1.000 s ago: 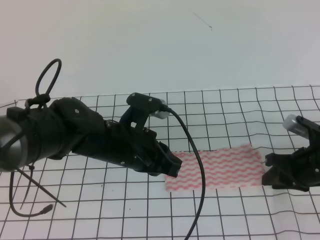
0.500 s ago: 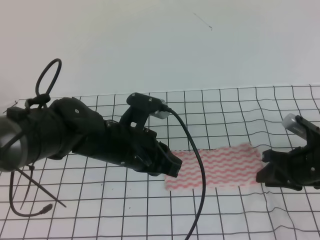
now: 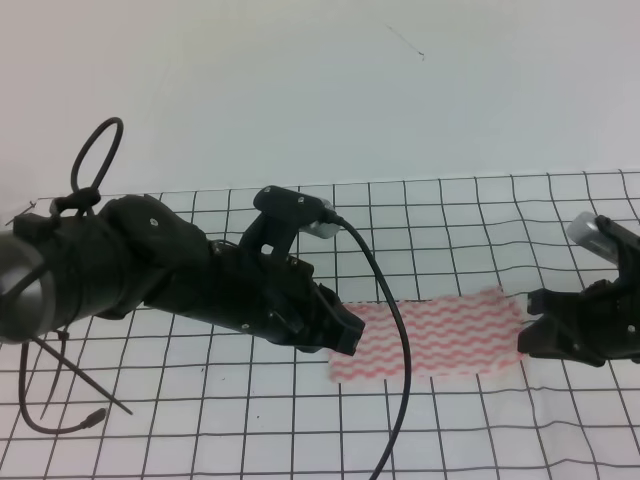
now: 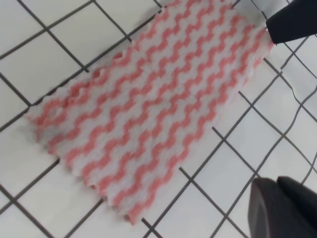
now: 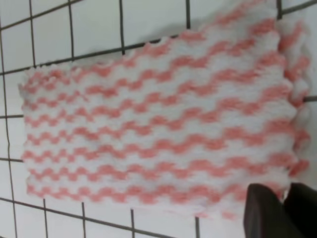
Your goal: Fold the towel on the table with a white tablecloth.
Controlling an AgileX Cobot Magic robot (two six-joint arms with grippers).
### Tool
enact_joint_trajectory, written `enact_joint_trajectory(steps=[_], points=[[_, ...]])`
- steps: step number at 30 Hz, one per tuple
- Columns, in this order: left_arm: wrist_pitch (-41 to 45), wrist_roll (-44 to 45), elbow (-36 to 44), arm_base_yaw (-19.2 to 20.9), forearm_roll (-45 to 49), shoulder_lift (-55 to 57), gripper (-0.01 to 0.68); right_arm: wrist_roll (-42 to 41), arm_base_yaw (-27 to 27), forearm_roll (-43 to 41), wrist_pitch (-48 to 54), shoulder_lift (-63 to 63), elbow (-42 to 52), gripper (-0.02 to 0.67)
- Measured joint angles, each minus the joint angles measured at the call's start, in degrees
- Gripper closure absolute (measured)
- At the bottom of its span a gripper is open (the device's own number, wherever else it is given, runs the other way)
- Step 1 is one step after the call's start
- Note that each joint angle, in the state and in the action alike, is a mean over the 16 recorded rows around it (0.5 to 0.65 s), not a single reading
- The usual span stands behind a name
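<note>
Towel [image 3: 440, 335] folded betw. both grippers; black cable [image 3: 395, 330] crosses it; gripper states unclear.

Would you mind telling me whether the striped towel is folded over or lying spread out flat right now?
Folded over. The towel lies as one long strip on the gridded tablecloth, with one layer doubled over another in the right wrist view.

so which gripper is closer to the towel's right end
Right. The right gripper sits at the towel's right end, while the left gripper is over its opposite, left end.
</note>
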Motion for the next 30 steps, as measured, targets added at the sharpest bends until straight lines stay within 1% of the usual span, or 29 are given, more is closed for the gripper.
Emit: enact_joint_trajectory(steps=[8,18,24,30], points=[[0.08,0.04,0.0,0.0,0.0,0.0,0.674,-1.79,0.0,1.27,-0.47,-0.43,0.0,0.593],[-1.01,0.02,-0.3,0.79,-0.08,0.0,0.675,-8.18,0.09,5.98,1.42,-0.41,0.0,0.645],[-0.46,0.01,-1.68,3.16,-0.19,0.0,0.675,-12.16,1.18,8.86,3.18,0.07,-0.1,0.652],[2.63,-0.12,-3.36,7.27,-0.35,0.0,0.675,-15.25,3.73,11.61,4.23,1.46,-1.08,0.652]])
